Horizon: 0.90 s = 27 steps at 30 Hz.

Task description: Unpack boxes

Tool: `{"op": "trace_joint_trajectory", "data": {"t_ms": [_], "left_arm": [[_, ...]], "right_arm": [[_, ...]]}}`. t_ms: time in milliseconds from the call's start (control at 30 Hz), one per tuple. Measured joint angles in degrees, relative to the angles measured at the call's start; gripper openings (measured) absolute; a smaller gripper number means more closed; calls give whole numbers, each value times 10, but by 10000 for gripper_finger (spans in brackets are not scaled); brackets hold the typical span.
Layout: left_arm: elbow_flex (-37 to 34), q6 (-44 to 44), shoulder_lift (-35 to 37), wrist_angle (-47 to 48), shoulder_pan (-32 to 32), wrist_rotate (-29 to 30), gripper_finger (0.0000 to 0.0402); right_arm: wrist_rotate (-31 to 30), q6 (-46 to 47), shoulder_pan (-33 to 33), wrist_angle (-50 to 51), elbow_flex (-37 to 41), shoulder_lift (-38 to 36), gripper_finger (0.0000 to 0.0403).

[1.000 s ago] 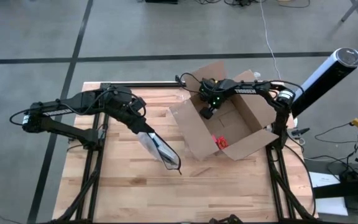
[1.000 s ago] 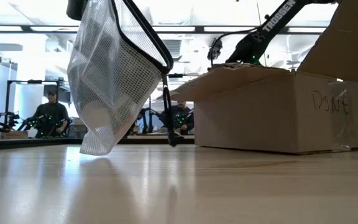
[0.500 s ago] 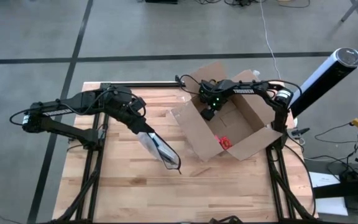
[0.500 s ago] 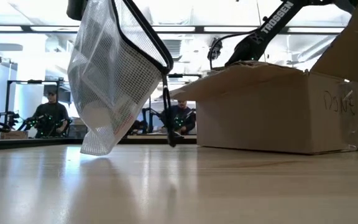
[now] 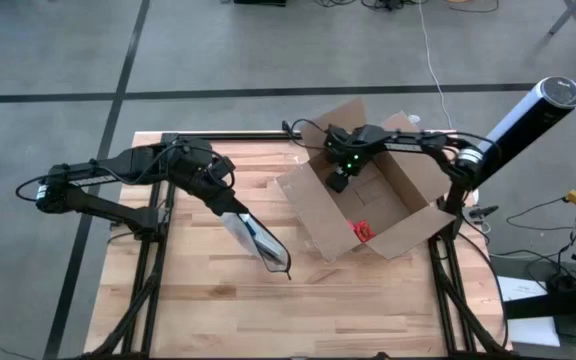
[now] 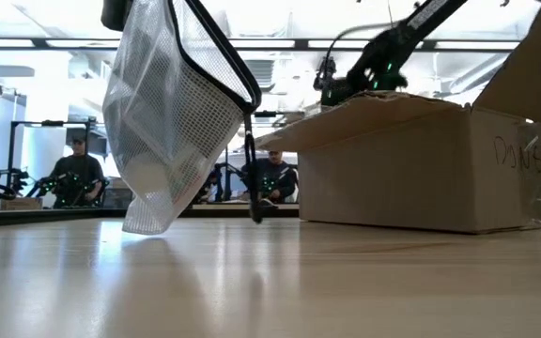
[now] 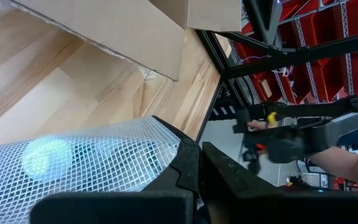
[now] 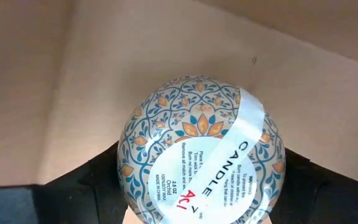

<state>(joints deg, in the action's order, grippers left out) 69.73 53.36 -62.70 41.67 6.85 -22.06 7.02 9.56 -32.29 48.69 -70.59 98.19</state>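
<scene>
Nearest you on the table (image 5: 198, 300): your left gripper (image 5: 230, 207) hangs above the wood on the left half, jaws together, clamped on the top edge of a translucent mesh zip pouch (image 5: 258, 240). The pouch dangles slantwise; in the low view its bottom corner (image 6: 144, 223) sits at or just above the tabletop, which of the two you cannot tell. A dark strap (image 6: 249, 178) trails off its zip edge.

Farther back, on the right half: the brown cardboard box (image 5: 353, 185) stands open, flaps spread outward, handwriting on its side wall (image 6: 519, 155). A small red item (image 5: 361, 230) lies on the box floor near the front corner.

Your right gripper (image 5: 338, 180) is in the box's rear part, its fingers below the rim and hidden in the low view. Its jaws stand wide, clamped on a round patterned candle tin (image 8: 202, 149), one dark finger (image 8: 86, 186) on either side, white label facing the wrist camera.

Beyond the table: two seated people (image 6: 73, 174) in the room, red storage bins (image 7: 328, 37) on shelving
</scene>
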Motion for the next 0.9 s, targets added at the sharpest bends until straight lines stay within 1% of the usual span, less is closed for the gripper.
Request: {"op": "trace_joint_trajectory", "data": {"t_ms": [100,267,400,500,700,800,900], "left_arm": [[0,-3,0,2,0,0,0],[0,-10,0,8,0,0,0],[0,-14,0,10,0,2,0],[0,-14,0,12,1,19,0],[0,-7,0,22,6,71,0],[0,-3,0,31,8,99,0],[0,-3,0,32,11,122,0]], "right_arm": [[44,5,2,-6,0,-53,264],[146,39,22,-54,0,-130,264],[208,69,56,-123,-1,-165,264],[245,97,87,-181,-4,-171,264],[261,142,156,-295,-18,-158,264],[262,155,187,-333,-27,-144,264],[263,161,210,-348,-39,-125,264]]}}
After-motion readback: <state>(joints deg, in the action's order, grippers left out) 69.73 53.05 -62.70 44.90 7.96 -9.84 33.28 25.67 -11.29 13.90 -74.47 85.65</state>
